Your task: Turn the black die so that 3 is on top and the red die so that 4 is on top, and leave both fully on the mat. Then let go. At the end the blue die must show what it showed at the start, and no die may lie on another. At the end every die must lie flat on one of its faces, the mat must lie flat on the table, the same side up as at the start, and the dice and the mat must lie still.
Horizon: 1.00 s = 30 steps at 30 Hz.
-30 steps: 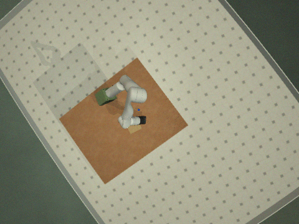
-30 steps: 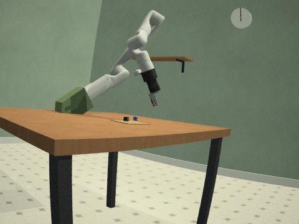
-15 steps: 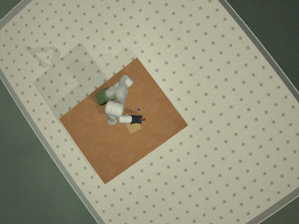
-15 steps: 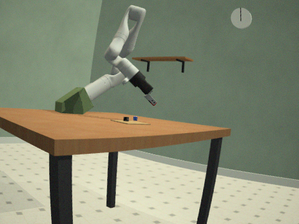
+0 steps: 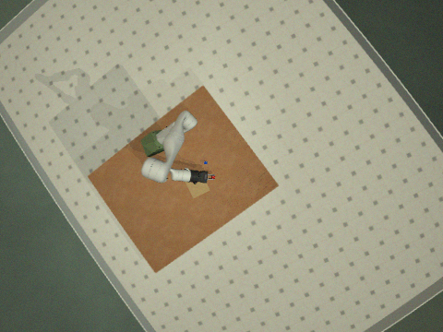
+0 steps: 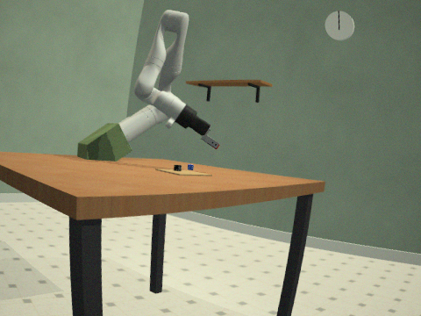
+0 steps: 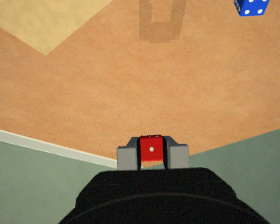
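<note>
My jaws are clamped on the red die (image 7: 151,148), one white pip facing my wrist camera, held in the air above the bench (image 6: 132,194) and tilted forward. The black die (image 6: 177,168) sits on the tan mat (image 6: 195,173). The blue die (image 7: 251,7) lies on the bare bench beside the mat.
</note>
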Available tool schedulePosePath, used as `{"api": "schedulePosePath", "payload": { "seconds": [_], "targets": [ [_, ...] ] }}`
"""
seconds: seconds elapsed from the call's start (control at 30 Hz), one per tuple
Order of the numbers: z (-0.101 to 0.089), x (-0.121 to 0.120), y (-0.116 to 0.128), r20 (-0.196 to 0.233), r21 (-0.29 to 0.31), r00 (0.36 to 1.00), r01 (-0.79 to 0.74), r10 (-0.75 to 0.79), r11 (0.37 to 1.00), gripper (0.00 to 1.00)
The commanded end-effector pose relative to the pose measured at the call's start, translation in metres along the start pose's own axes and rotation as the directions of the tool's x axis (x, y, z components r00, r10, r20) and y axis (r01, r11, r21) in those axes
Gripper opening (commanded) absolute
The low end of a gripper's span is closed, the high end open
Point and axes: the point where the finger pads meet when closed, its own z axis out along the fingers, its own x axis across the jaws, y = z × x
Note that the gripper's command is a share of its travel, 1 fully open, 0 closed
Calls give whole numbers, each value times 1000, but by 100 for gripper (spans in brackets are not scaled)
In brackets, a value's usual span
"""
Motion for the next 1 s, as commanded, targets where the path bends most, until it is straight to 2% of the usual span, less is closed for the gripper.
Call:
{"api": "schedulePosePath", "payload": {
  "seconds": [0.0,0.53,0.97],
  "targets": [
    [0,0,-1,1,-8,1000,-7,8,1000,40],
    [8,0,-16,-6,-7,1000,-10,10,1000,40],
    [30,1,-57,-6,-7,1000,-10,10,1000,40]
  ]
}}
